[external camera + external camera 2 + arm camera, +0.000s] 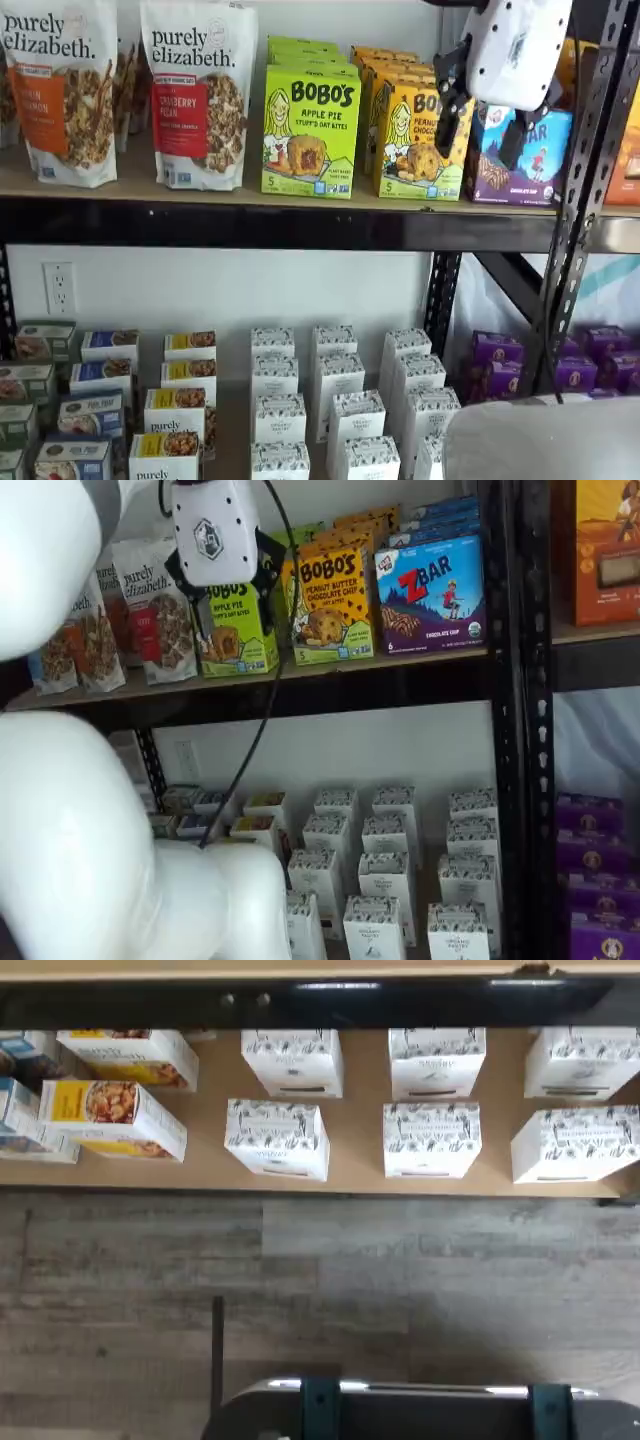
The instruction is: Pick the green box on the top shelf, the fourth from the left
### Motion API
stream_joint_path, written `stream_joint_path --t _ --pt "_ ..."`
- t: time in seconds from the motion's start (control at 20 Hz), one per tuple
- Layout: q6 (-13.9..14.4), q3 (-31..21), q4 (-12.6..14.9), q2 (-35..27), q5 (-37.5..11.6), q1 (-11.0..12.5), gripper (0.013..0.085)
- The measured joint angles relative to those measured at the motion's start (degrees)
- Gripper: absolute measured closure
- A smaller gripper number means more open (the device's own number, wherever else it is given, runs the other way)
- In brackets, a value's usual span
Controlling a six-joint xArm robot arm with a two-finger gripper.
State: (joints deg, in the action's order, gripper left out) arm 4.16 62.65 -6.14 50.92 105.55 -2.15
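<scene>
Hovering before the top shelf (300,212), the gripper (487,125) hangs with fingers apparently spread wide, empty; the green box (310,130) stands upright beside a yellow-orange Bobo's box (415,140).

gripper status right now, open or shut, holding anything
Gripper: open, fingers spread wide, holding nothing; it hangs in front of the top shelf, and the green box is not gripped.

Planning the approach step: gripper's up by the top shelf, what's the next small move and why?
Probably move the gripper toward the green box and line its open fingers up with the carton's sides. In both shelf views it hangs empty in front of the top shelf, and the box stands untouched.
</scene>
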Motion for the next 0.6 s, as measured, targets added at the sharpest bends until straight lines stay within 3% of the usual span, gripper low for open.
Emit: stream_joint_path --t 0.6 --pt "4.4 0.8 2.7 -4.5 -10.4 -5.9 0.013"
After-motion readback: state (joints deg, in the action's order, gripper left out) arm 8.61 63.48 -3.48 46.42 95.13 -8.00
